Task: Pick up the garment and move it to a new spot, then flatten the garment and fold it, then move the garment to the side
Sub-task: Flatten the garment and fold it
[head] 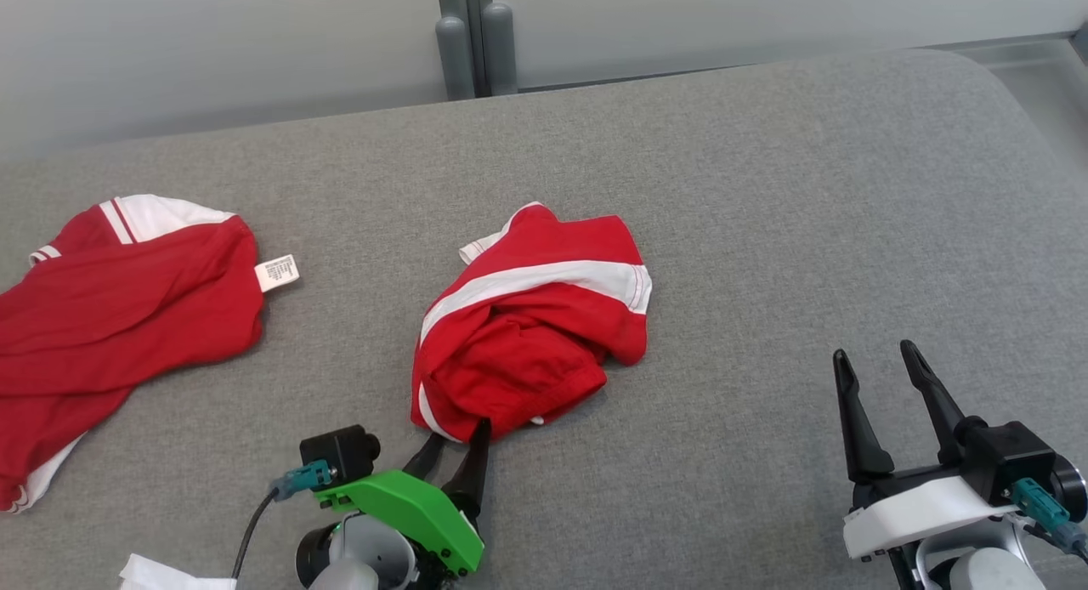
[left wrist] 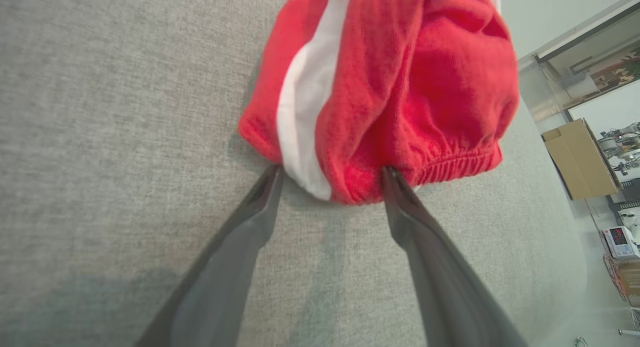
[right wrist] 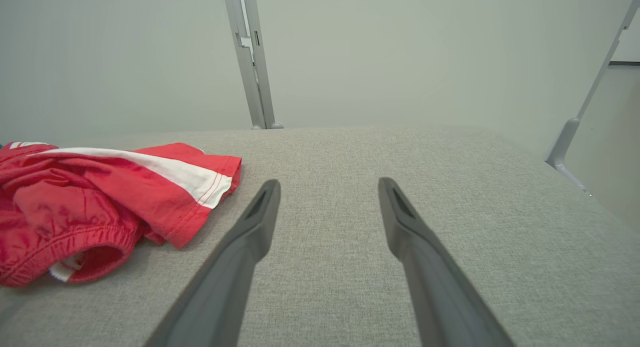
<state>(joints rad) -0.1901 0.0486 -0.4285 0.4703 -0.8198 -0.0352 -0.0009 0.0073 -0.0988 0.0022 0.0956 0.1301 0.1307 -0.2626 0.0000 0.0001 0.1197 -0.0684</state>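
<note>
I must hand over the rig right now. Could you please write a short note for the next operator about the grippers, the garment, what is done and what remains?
Left gripper: open, fingertips at the near edge of the crumpled red-and-white garment, a fold of cloth between them, not closed.
Right gripper: open, empty, over the bare grey cushion to the garment's right.
A second red garment lies at the far left, apart.
Done: nothing yet; the garment is not picked up.
Left: grasp, move, flatten, fold, set aside.

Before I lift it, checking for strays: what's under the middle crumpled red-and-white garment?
The grey fabric surface shows around the middle crumpled red-and-white garment; anything beneath it is hidden.
</note>
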